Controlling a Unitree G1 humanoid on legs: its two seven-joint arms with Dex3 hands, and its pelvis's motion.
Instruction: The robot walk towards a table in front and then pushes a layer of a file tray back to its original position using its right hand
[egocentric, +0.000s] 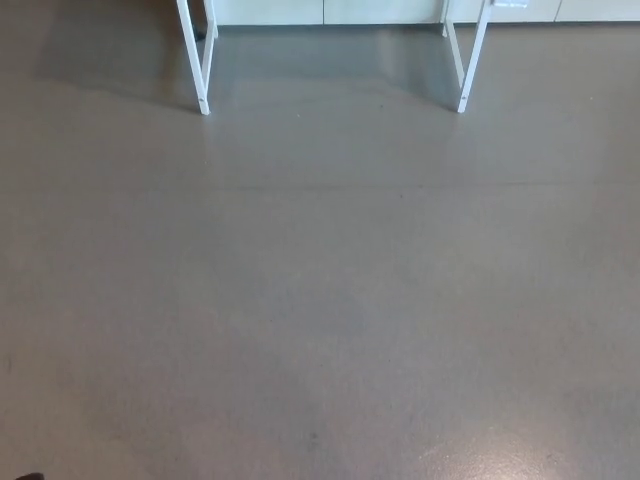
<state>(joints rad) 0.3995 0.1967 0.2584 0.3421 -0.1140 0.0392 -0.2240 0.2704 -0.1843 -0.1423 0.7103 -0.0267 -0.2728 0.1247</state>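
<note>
Looking for the hands first, neither one shows anywhere in the head view, so nothing can be said of whether their fingers are apart or together, and neither holds or touches anything that can be seen. A tiny dark sliver sits at the bottom left corner, too small to tell what it is.

Outward from there, almost the whole view is bare grey floor (320, 300), smooth and faintly glossy, with a pale reflection near the bottom right. At the top edge stand two white table legs, the left leg (198, 60) and the right leg (470, 60), each a pair of thin bars meeting at a foot on the floor. Between and behind them runs a pale cabinet front (330, 10) along the wall. The tabletop itself is cut off above the frame, and the file tray is not visible at all; it is presumably up on that table, out of sight.

By my judgement the walking step is in hand: the table is well apart from the robot, with open floor between. The next move calls for closing that gap straight ahead, stopping squarely between the two legs, and lifting the gaze until the tray and its pulled-out layer come into view before the right hand is raised.
</note>
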